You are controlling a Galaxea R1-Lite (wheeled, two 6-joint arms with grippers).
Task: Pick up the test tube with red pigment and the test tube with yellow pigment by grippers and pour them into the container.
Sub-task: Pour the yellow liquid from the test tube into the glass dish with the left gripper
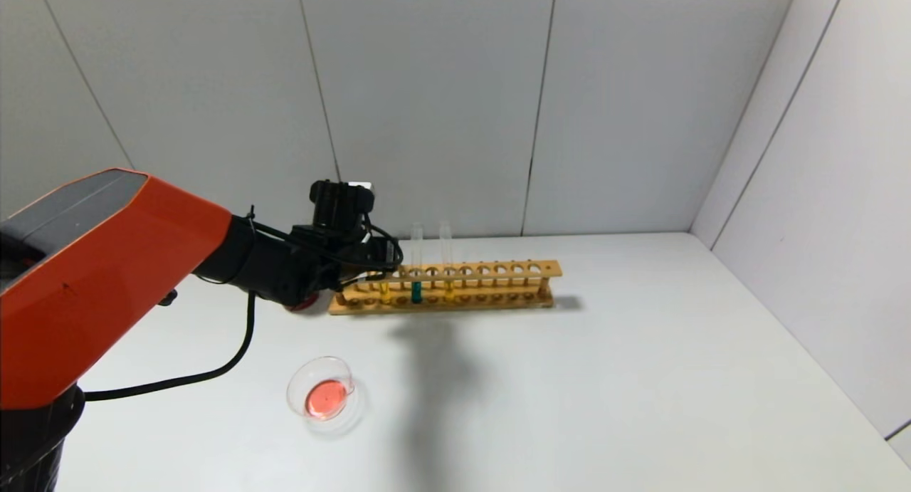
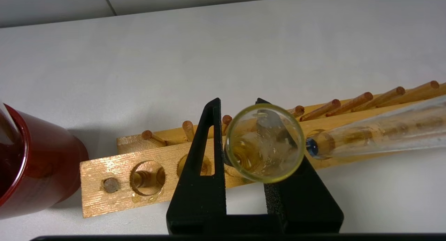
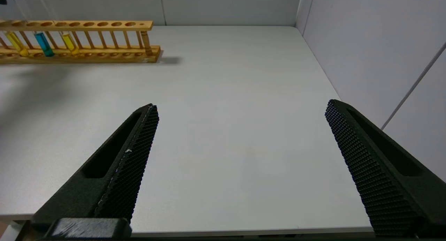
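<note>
My left gripper (image 1: 381,264) is at the left end of the wooden rack (image 1: 498,270). In the left wrist view its gripper (image 2: 238,105) has a jaw on each side of the test tube with yellow pigment (image 2: 264,143), shut on it. The tube stands in a rack hole; its amber liquid shows in the head view (image 1: 384,289). The container (image 1: 324,396), a clear glass dish, holds red liquid at the table's front left. The test tube with red pigment is not in view. My right gripper (image 3: 241,105) is open and empty over bare table.
A teal-liquid tube (image 1: 416,291) and a paler yellow tube (image 1: 448,287) stand in the rack to the right of the held one. A dark red cup (image 2: 41,171) stands just off the rack's left end. Grey walls close the back and right.
</note>
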